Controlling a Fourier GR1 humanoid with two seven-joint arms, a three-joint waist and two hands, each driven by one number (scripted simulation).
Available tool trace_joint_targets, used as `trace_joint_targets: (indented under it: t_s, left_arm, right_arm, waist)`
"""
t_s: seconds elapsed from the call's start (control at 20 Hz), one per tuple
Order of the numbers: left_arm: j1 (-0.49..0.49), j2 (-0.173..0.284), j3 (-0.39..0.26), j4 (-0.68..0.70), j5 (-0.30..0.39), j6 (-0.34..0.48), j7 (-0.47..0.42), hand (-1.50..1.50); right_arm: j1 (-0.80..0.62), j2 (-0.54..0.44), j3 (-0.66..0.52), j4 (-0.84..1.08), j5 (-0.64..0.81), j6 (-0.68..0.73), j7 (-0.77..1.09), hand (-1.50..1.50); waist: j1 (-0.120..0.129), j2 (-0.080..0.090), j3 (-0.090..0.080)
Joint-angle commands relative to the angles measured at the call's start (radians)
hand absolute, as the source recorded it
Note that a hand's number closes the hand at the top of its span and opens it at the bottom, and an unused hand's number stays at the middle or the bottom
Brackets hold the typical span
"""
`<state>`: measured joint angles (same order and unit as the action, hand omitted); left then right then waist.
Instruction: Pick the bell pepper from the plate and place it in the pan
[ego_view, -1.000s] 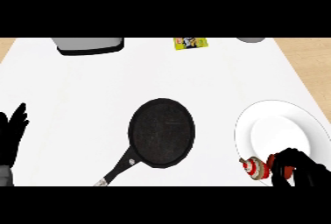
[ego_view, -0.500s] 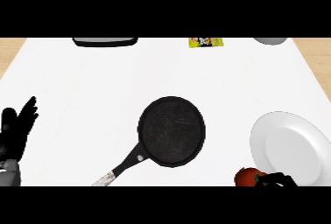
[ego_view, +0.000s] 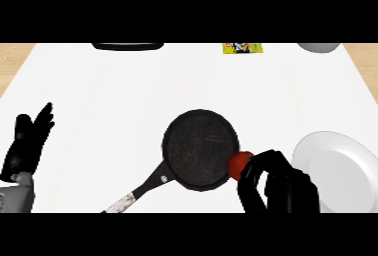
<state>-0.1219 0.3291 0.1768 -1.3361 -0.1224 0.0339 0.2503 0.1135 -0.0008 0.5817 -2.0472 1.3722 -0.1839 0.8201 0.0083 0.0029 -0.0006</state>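
I see my right hand (ego_view: 277, 187) at the near right, fingers curled around the red bell pepper (ego_view: 239, 164), which pokes out on the hand's left side. The pepper sits right at the right rim of the black pan (ego_view: 199, 147), between the pan and the white plate (ego_view: 336, 167); I cannot tell whether it touches the rim. The plate lies at the right edge of the tabletop (ego_view: 148, 85). The pan rests mid-tabletop, its handle (ego_view: 136, 192) running toward the near left. My left hand (ego_view: 28, 145) rests open at the left edge, fingers straight and pointing up. Along the far edge I make out a dark tray-like object (ego_view: 127, 46), a small yellow packet (ego_view: 244, 48) and a grey bowl (ego_view: 319, 47).
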Motion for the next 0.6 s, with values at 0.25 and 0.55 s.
trace_joint_targets:
  t_s: [0.25,0.55]
  left_arm:
    - [-0.075,-0.007,-0.003,0.077,-0.015,-0.007,0.007,0.0]
    - [-0.06,-0.013,0.004,0.073,-0.028,0.005,-0.011,0.0]
  right_arm:
    - [-0.391,0.001,-0.072,0.534,-0.211,-0.232,0.118,1.5]
    - [-0.629,0.001,-0.143,0.872,-0.449,-0.357,0.0,1.5]
  waist:
    - [0.003,0.003,0.001]
    - [0.009,0.004,0.001]
